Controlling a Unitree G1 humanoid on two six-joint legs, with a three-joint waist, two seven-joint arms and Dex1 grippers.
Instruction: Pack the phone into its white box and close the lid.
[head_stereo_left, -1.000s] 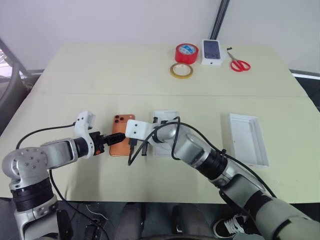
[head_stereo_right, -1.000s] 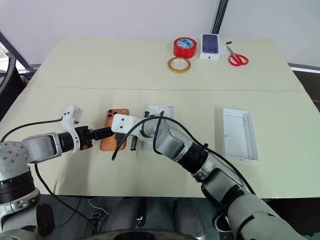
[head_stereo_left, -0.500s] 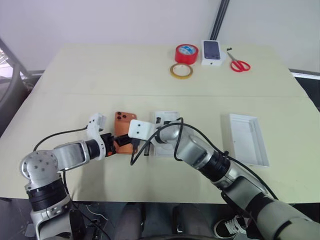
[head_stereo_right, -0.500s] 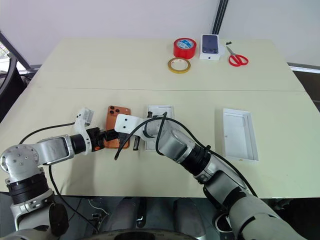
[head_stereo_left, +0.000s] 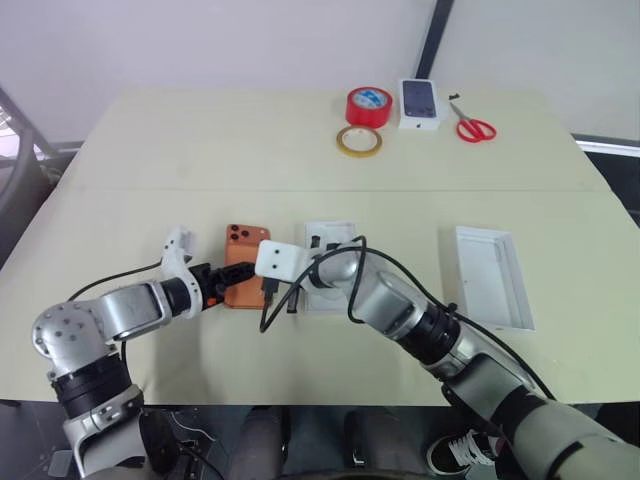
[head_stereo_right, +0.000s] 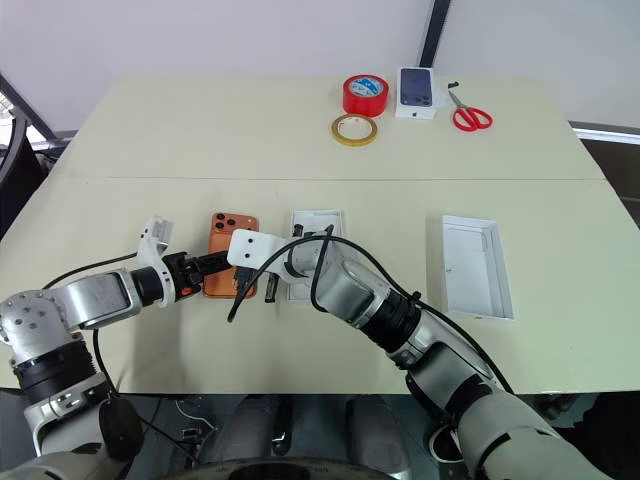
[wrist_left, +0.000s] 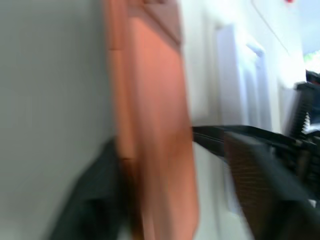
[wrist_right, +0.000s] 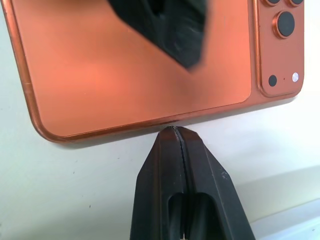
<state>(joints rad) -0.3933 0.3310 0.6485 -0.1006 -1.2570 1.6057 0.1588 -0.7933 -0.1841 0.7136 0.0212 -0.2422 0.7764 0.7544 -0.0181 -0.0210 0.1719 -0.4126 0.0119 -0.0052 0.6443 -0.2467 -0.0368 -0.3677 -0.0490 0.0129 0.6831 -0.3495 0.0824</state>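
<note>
on the beige worktop (head_stereo_left: 150, 150) before a white wall, the left pincer (head_stereo_left: 222, 277) straddles the phone (head_stereo_left: 241, 279) half-open, the right pincer (wrist_right: 181, 145) pressed shut beside its edge

The phone (wrist_right: 140, 65) is showing a copper-orange back with darker lenses. The grippers' fingers (wrist_right: 185, 185) are showing black. The table (head_stereo_left: 200, 140) is looking pale cream, the tape roll (head_stereo_left: 370, 105) red, the scissors (head_stereo_left: 474, 126) red-handled, the box (head_stereo_left: 491, 275) white.
</note>
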